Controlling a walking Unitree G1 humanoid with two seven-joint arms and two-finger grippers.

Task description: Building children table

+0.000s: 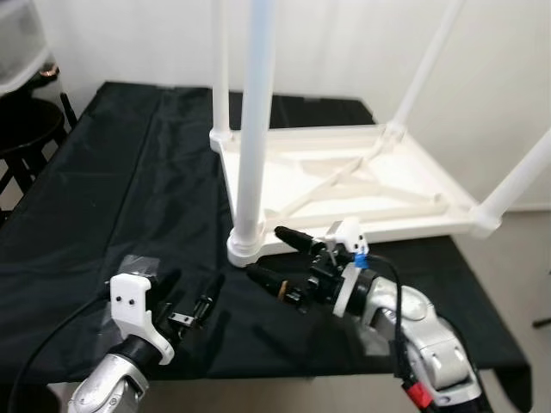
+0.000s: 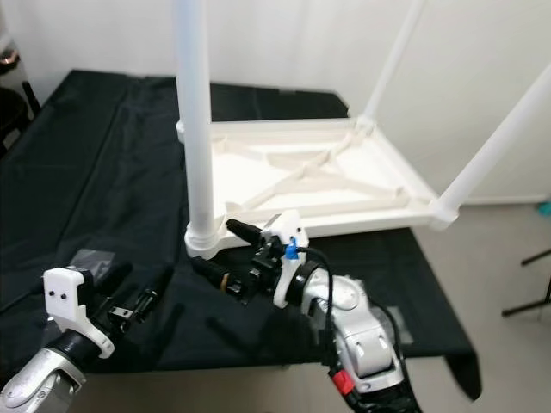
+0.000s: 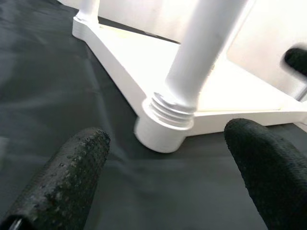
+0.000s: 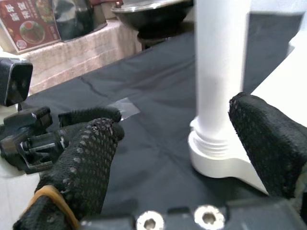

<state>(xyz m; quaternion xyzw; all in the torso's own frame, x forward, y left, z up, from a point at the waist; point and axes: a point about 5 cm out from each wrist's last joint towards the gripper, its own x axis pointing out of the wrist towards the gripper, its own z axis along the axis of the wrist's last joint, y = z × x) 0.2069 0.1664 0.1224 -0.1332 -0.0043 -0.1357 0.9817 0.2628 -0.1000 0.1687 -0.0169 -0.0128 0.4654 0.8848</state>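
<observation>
Lying upturned on black cloth point(image 1: 103, 198), white table point(image 1: 344, 185), near leg point(image 1: 252, 155) just beyond both wide-open pincers, right pincer point(image 1: 274, 255), left pincer point(image 1: 191, 297)

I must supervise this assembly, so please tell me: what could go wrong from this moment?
1. The nearest leg still shows bare thread at its socket, so it is probably not fully screwed and may wobble or tilt.
2. The open right hand sits near that leg; a push could slide the upside-down table on the black cloth.
</observation>
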